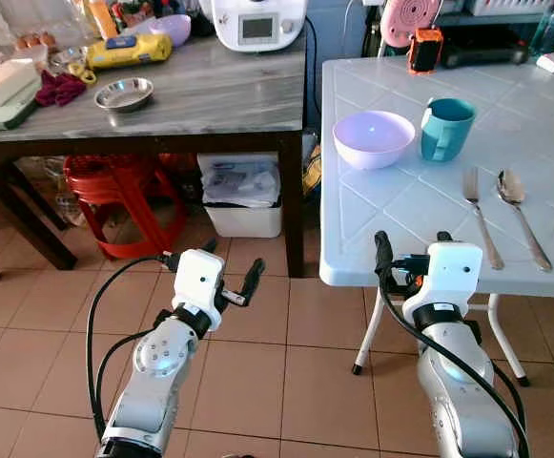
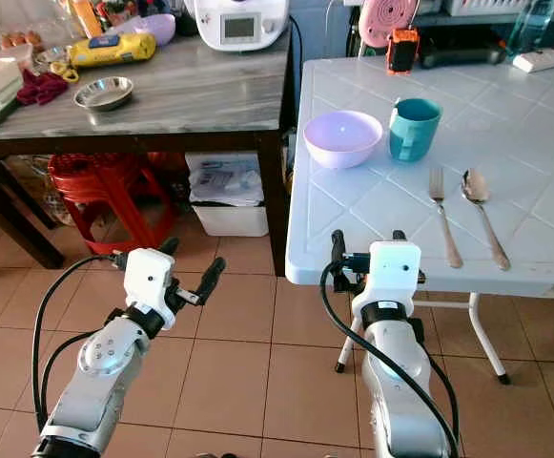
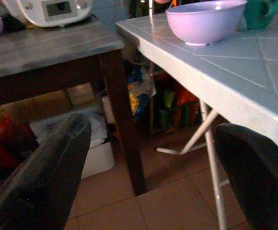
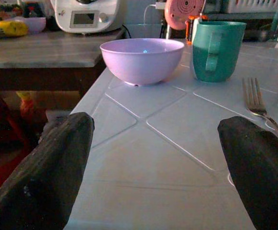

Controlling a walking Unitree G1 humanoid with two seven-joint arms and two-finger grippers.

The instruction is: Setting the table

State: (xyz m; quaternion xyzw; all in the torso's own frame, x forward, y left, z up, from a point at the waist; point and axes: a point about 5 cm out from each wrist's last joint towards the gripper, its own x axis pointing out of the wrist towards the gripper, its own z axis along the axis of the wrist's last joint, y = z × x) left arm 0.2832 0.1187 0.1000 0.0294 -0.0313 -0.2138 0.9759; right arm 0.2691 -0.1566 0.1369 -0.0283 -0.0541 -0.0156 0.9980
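Left eye view: on the white table (image 1: 543, 105) a silver fork (image 1: 481, 219) and spoon (image 1: 520, 212) lie side by side, handles toward the near edge, heads pointing toward the teal mug (image 1: 445, 128). A lilac bowl (image 1: 373, 139) sits just beside the mug. Left gripper (image 1: 229, 272) and right gripper (image 1: 410, 245) hold their fingers apart, empty, near the table's front edge.

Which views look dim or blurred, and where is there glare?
Left eye view: sharp and evenly lit, with a bright glare spot inside the lilac bowl. Left wrist view: dim and soft, the near black fingers out of focus. Right wrist view: the teal mug fairly clear, the near fingers blurred and dark.
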